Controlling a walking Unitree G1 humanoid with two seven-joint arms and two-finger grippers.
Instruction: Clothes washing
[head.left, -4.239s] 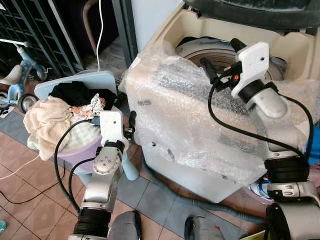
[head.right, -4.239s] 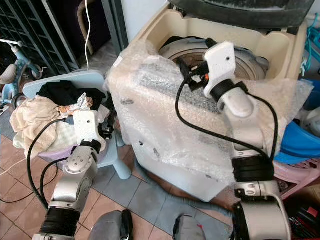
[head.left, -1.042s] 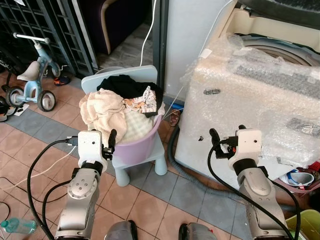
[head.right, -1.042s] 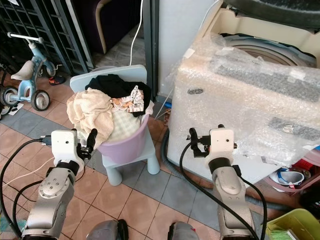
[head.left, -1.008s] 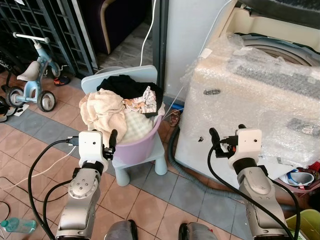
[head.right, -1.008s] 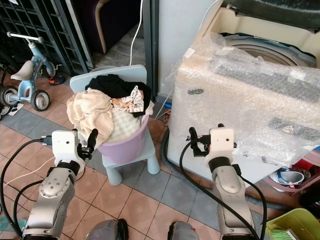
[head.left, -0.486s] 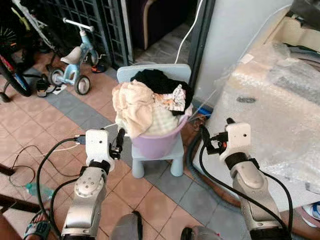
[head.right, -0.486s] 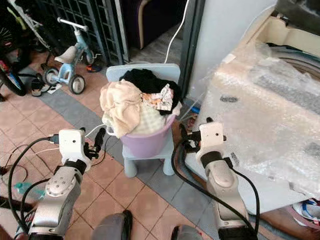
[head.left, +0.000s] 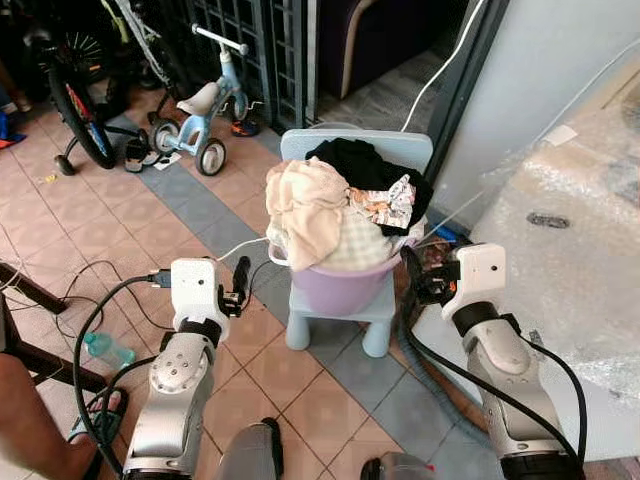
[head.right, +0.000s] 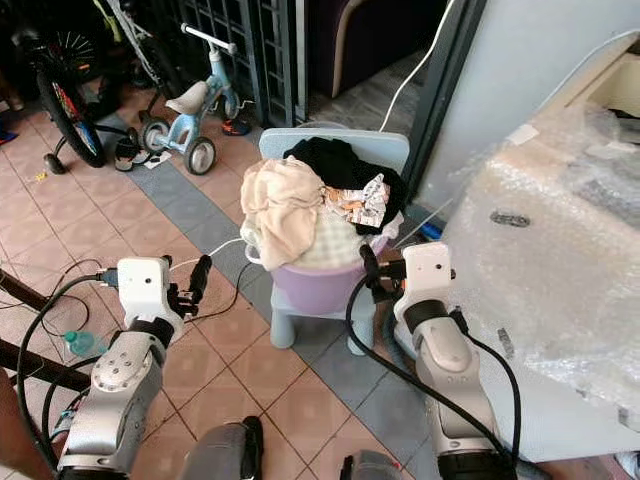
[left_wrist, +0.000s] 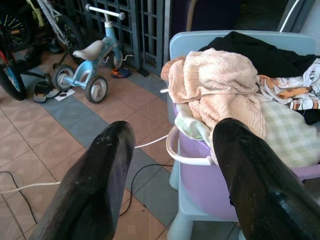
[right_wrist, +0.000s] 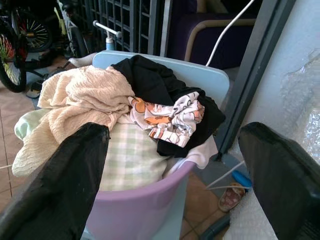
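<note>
The lilac laundry basket (head.left: 345, 285) sits on a small pale blue chair (head.left: 340, 320), heaped above its rim, and that heap is the main risk: a cream towel (head.left: 305, 205) droops over the basket's near edge, so a grab that catches only its loose fold could drag it, and the checked cloth (head.left: 360, 248) beneath, off onto the tiled floor (head.left: 120, 250). A push against the basket could also slide it on the light chair or tip both, and the white cable (head.left: 240, 247) trailing beside the basket could snag a finger. The left gripper (head.left: 238, 283) hovers just beside the basket, fingers spread apart and empty, forearm raised from the elbow. The right gripper (head.left: 415, 278) is held likewise on the basket's opposite side, close to its wall, fingers wide apart, with the bubble-wrapped washing machine (head.left: 580, 240) beyond it.
</note>
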